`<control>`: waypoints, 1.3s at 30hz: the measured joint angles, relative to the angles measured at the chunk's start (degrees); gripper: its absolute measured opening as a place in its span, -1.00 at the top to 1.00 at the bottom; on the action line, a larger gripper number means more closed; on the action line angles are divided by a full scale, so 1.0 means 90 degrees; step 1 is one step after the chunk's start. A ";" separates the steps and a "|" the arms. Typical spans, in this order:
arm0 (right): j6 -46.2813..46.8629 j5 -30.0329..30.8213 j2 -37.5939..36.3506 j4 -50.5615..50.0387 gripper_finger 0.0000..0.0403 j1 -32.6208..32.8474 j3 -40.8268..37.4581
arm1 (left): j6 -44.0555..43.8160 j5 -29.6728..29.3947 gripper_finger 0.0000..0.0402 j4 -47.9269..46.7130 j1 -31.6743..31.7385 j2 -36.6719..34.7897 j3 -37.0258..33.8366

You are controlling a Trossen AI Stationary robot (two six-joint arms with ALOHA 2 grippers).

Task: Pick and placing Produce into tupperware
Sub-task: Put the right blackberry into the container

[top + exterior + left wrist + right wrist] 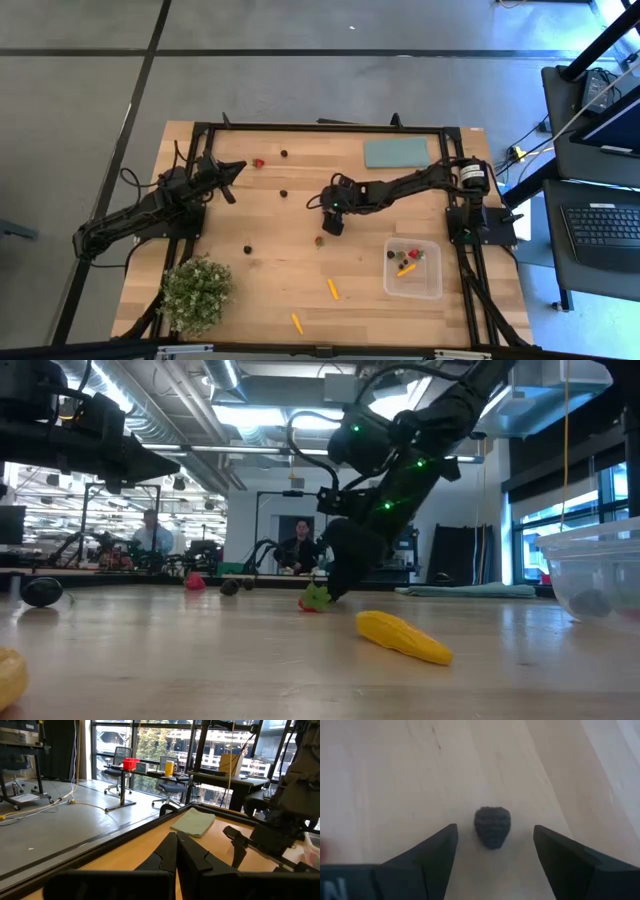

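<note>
My right gripper [333, 224] points down at the table's middle, open. In the right wrist view its fingers [440, 851] stand on either side of a dark berry-like piece [492, 827] that lies on the wood, without touching it. The low view shows this gripper [335, 582] low over the table beside a small red-green piece [315, 599]. The clear tupperware [428, 283] sits near the right edge with red, dark and orange pieces inside. More produce lies loose: a red piece [258, 162], dark ones [283, 192], orange sticks [332, 289]. My left gripper [236, 166] waits shut at the far left.
A bushy potted plant [196, 291] stands at the near left corner. A flat teal slab [396, 152] lies at the far right. Another orange stick [296, 322] rests near the near edge, and a dark piece [248, 249] lies left of centre. People sit in the room beyond.
</note>
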 joint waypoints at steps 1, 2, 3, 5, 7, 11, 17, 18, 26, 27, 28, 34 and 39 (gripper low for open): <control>-0.0004 -0.0005 0.0000 0.0113 -0.28 0.0002 -0.0041 | 0.0000 0.0000 1.00 0.0000 0.0001 -0.0001 0.0000; 0.0003 -0.0017 0.0000 0.0220 -0.25 -0.0001 -0.0078 | 0.0000 0.0000 1.00 0.0000 0.0001 -0.0001 -0.0001; 0.0016 -0.0039 0.0000 0.0310 -0.23 -0.0003 -0.0118 | 0.0001 0.0000 1.00 0.0000 0.0000 0.0000 -0.0001; 0.0022 -0.0119 0.0000 0.0387 -0.18 -0.0003 -0.0132 | 0.0002 0.0000 1.00 0.0000 0.0000 0.0000 0.0000; 0.0020 -0.0131 -0.0001 0.0403 -0.13 -0.0003 -0.0132 | 0.0002 0.0000 1.00 0.0000 0.0001 0.0000 -0.0001; 0.0015 -0.0137 -0.0002 0.0396 -0.04 -0.0033 -0.0132 | 0.0002 0.0000 1.00 0.0000 0.0001 -0.0001 -0.0002; 0.0176 -0.0715 0.0174 0.0448 0.06 -0.0248 -0.0112 | 0.0005 -0.0001 1.00 0.0000 -0.0001 0.0001 0.0000; 0.0216 -0.0820 0.0216 0.0452 0.08 -0.0275 -0.0108 | 0.0005 -0.0002 1.00 0.0000 0.0001 -0.0001 0.0000; 0.0176 -0.0740 0.0320 0.0466 0.26 -0.0282 -0.0100 | 0.0005 -0.0002 1.00 -0.0001 -0.0001 0.0000 0.0000; 0.0163 -0.0729 0.0323 0.0458 0.29 -0.0282 -0.0100 | 0.0005 -0.0002 1.00 0.0000 -0.0001 0.0000 0.0000; 0.0152 -0.0733 0.0323 0.0442 0.32 -0.0285 -0.0100 | 0.0005 -0.0002 1.00 0.0000 0.0001 0.0001 0.0000; -0.0095 -0.0678 0.0329 0.0386 0.51 -0.0282 -0.0103 | 0.0005 -0.0002 1.00 0.0000 0.0000 0.0000 0.0000; -0.0010 -0.0678 0.0327 0.0359 0.51 -0.0282 -0.0094 | 0.0005 -0.0002 1.00 0.0000 -0.0001 0.0001 0.0000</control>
